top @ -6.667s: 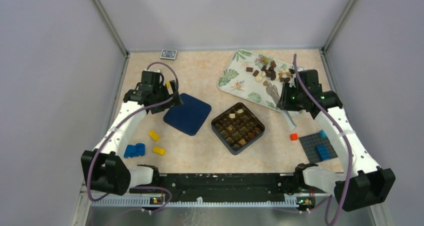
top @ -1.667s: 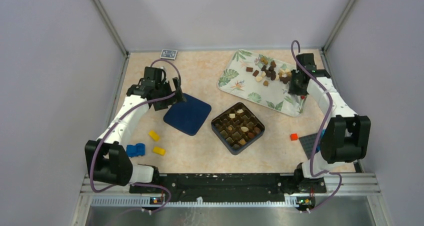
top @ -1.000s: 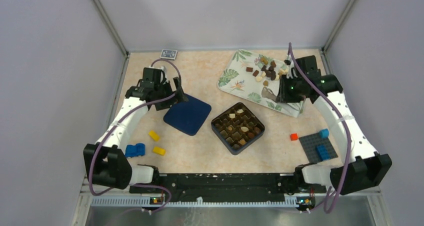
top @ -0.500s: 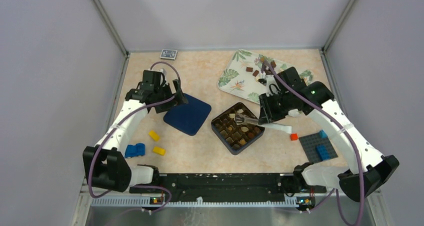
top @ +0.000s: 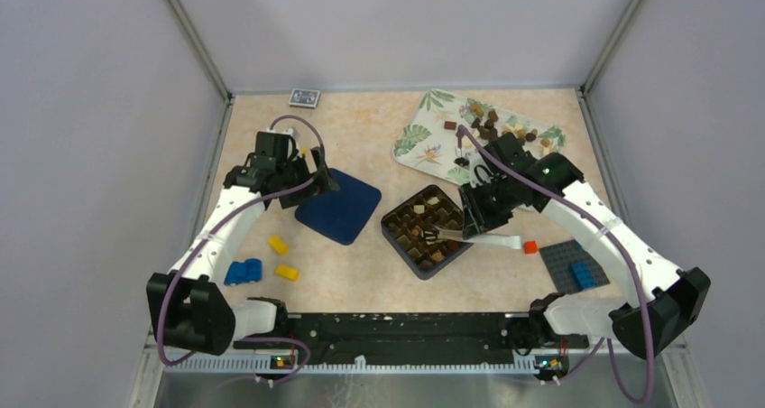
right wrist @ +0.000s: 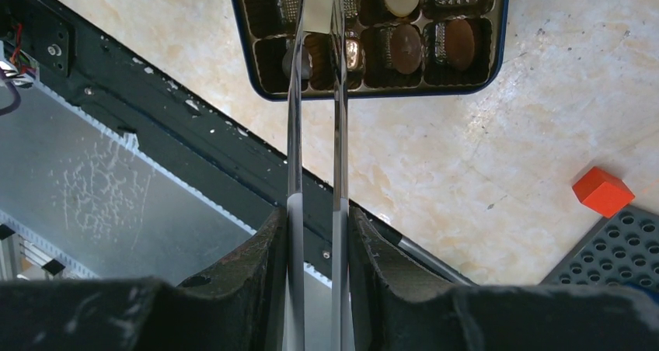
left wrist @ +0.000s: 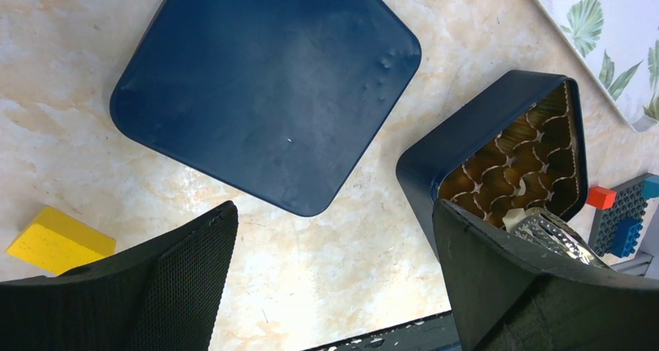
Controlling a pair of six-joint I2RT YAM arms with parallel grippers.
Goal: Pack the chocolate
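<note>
Against a moment ago, the right tool [right wrist: 317,238] is reaching farther over the dark blue box [top: 398,246], well clear of the leaf-printed tray [top: 418,143] it was working at; it is clamping metal tongs [top: 494,239], whose tips are dipping into a near-side cell, though whether they are pinching a piece is unclear; the left tool [left wrist: 332,241] is hanging much as before, fingers spread wide above the blue lid [top: 340,207] on the tabletop [top: 379,282]; the chocolate [top: 492,125] is lying heaped on the tray's far end as tiny dark brown, light brown and cream bites, while others are sitting singly in the box's gold-lined cells.
</note>
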